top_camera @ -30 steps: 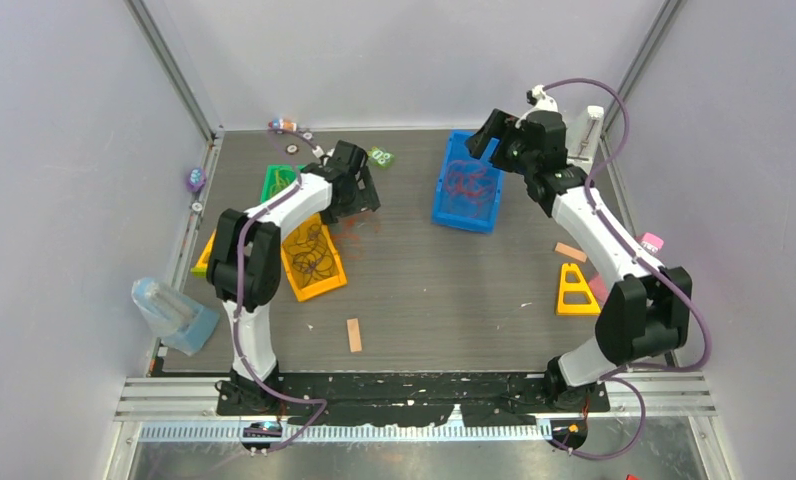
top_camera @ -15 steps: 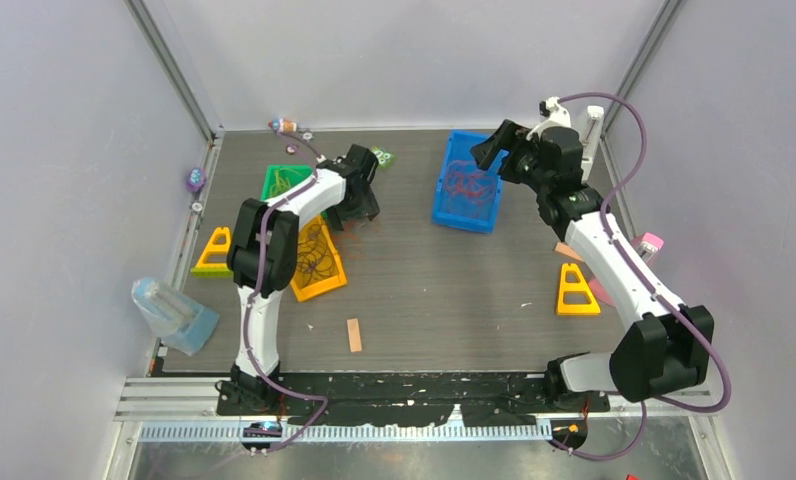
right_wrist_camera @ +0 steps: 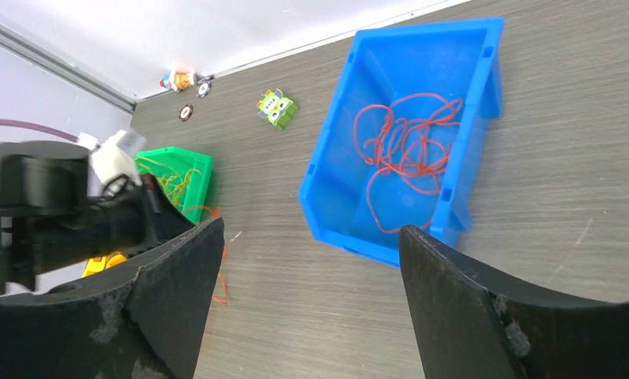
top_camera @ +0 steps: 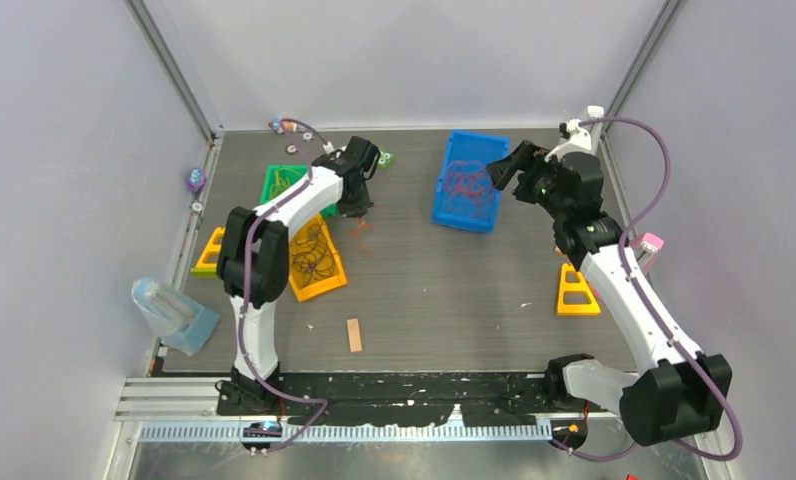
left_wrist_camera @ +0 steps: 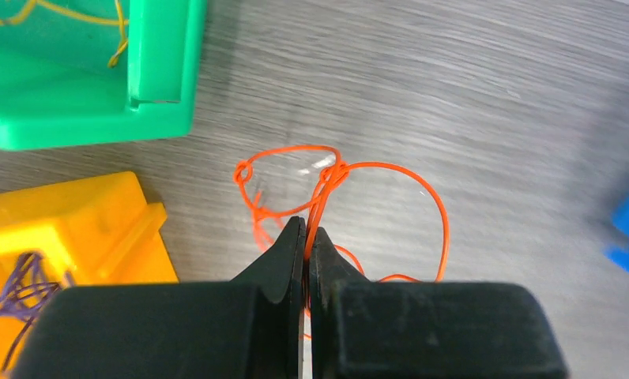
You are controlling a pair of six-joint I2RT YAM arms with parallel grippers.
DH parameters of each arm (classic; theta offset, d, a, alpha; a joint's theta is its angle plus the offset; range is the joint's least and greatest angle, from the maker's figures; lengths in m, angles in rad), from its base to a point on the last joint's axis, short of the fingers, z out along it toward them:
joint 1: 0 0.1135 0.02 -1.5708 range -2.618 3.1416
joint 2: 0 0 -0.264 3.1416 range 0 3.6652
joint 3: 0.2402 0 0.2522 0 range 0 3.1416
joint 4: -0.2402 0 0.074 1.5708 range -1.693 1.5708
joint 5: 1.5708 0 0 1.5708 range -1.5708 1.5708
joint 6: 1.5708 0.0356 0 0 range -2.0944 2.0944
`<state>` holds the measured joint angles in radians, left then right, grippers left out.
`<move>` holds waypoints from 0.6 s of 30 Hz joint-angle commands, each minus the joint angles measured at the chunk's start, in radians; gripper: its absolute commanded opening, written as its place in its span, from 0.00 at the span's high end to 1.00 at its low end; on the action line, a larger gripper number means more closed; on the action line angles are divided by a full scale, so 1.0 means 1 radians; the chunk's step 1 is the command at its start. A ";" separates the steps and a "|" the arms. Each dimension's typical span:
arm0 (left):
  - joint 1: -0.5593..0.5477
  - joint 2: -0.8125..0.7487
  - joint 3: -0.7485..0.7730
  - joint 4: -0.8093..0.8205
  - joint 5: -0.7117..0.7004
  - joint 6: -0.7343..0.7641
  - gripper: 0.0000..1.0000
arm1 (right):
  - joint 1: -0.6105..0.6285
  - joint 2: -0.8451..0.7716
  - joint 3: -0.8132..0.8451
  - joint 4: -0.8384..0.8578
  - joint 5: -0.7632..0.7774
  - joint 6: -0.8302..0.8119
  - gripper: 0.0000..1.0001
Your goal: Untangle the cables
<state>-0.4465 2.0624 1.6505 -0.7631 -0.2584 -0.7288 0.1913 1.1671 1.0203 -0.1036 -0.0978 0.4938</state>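
We are pinching the orange wire (left_wrist_camera: 333, 172) near its knot, left fingers (left_wrist_camera: 286, 254) closed on it; it is seeming light, floppy, snag-prone. Right fingers (right_wrist_camera: 165, 308) are gaping, empty.

Overhead view, downward wrist views (left closest), blue bin (top_camera: 462, 222) shared

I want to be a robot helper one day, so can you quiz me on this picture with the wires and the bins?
1. True or false: the left arm's jaws are shut on the orange wire.
2. What colour is the bin that holds the red wires? A white, B blue, C black.
3. Fill the gap: the right arm's jaws are ____ and hold nothing.
Key: 1 true; 2 B; 3 open.
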 commanded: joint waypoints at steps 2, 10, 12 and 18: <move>-0.057 -0.208 0.056 0.052 0.075 0.148 1.00 | -0.013 -0.116 -0.074 0.009 0.009 -0.014 0.14; -0.104 -0.179 0.176 0.291 0.540 0.172 1.00 | -0.013 -0.215 -0.127 0.000 0.053 0.001 0.15; -0.118 -0.111 0.297 0.251 0.563 0.167 1.00 | -0.013 -0.260 -0.135 -0.001 0.068 -0.006 0.16; -0.151 0.076 0.571 0.270 0.597 0.121 1.00 | -0.013 -0.331 -0.113 -0.047 0.124 -0.040 0.16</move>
<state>-0.5816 2.0487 2.0956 -0.5514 0.2577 -0.5762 0.1810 0.8871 0.8814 -0.1482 -0.0368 0.4889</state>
